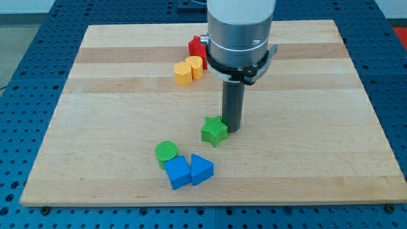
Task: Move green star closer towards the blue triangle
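Note:
The green star (213,131) lies on the wooden board, below the board's middle. The blue triangle (201,169) lies a short way below it, near the board's bottom edge, apart from the star. My tip (231,130) touches the board just to the right of the star, against its upper right side. The dark rod rises from there to the large grey arm body above.
A blue cube (178,172) touches the triangle's left side, and a green cylinder (166,151) sits just above the cube. Two yellow blocks (188,70) and a red block (196,46) lie near the board's top, partly behind the arm.

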